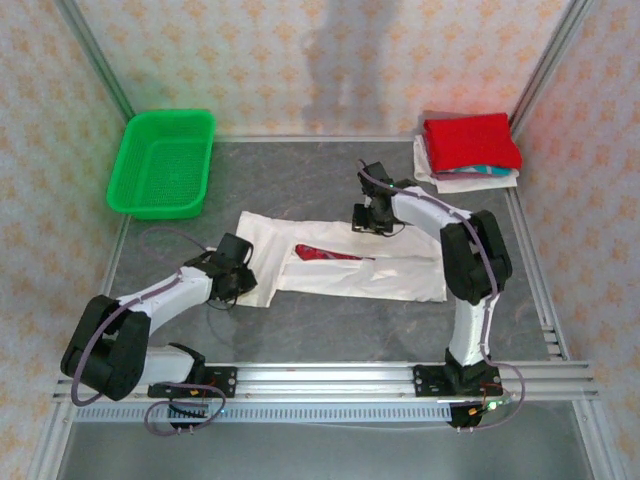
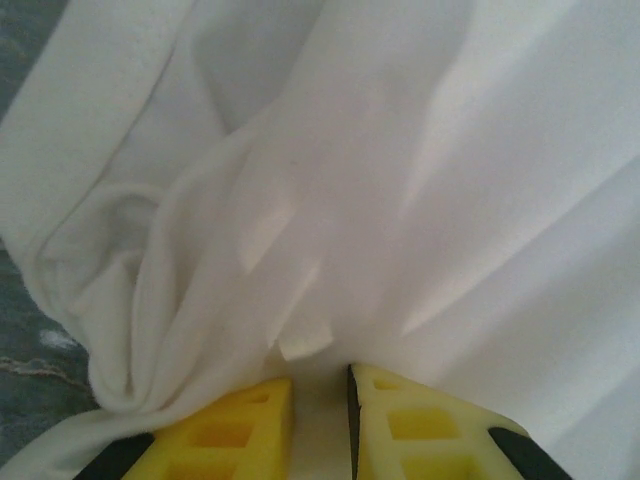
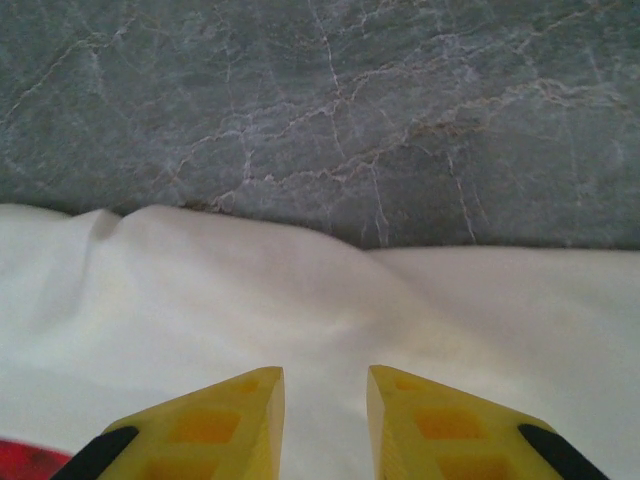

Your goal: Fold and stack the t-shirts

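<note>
Cream tee [image 1: 350, 275] is being seen flat on the table [image 1: 330, 335], folded into a long strip running left to right, with its red graphic [image 1: 325, 254] showing near the middle

The left gripper is being held part open at the strip's left end. In the left wrist view its yellow fingers [image 2: 250, 425] are being held nearly together, and bunched white cloth is being seen in the narrow gap between them

The right gripper [image 1: 375, 222] is being held low at the tee's far edge, right of the middle. In the right wrist view the jaws are being held a small way apart over the cloth, just short of its edge, with grey table beyond. No cloth is being gripped there

A stack [image 1: 470, 160] of folded tees, a red one on top, is being seen at the far right corner, well apart from the strip. A green basket [image 1: 160, 170] is being seen at the far left corner
</note>
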